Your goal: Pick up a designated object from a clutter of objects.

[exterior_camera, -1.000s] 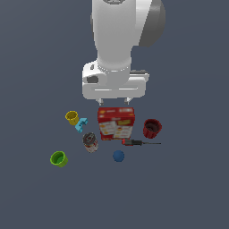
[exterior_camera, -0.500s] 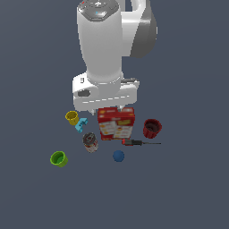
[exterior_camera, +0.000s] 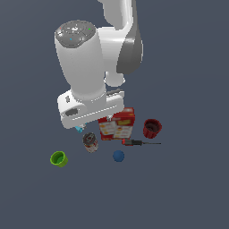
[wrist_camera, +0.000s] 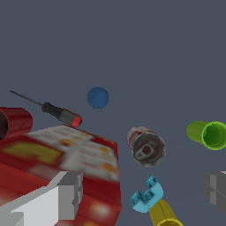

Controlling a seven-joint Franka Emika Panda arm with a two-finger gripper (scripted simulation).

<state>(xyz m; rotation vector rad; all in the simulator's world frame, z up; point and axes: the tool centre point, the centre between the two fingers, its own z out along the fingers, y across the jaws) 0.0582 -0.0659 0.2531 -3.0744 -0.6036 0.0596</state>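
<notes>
Swinging across toward the exterior view's left, the arm is now hiding the yellow cup that showed beside the cracker box a moment back, while nothing in the clutter itself has shifted. Nearest the wrist camera, the gripper [wrist_camera: 141, 194] is hanging with its jaws spread wide and empty, one grey finger [wrist_camera: 66, 194] over the box and the other at the frame's edge. Just beyond them the cyan block [wrist_camera: 147, 195], a notched plastic piece, is touching the smooth yellow cup [wrist_camera: 164, 215], and the glossy red cracker box [exterior_camera: 117, 124] is standing upright. Further on, the metal can [exterior_camera: 90, 142] is showing its ringed lid, then the lime-green cup [exterior_camera: 58, 159], round and thick-rimmed, is sitting on the tabletop [exterior_camera: 179, 192] well apart from the rest, toward the exterior view's left. Farthest are the red-handled screwdriver [exterior_camera: 139, 142], the blue ball [exterior_camera: 118, 155] and the dark red cup [exterior_camera: 152, 128]. I'm reading this as the approach step: the gripper needs to carry on past the can, centre over the green cup and descend.
</notes>
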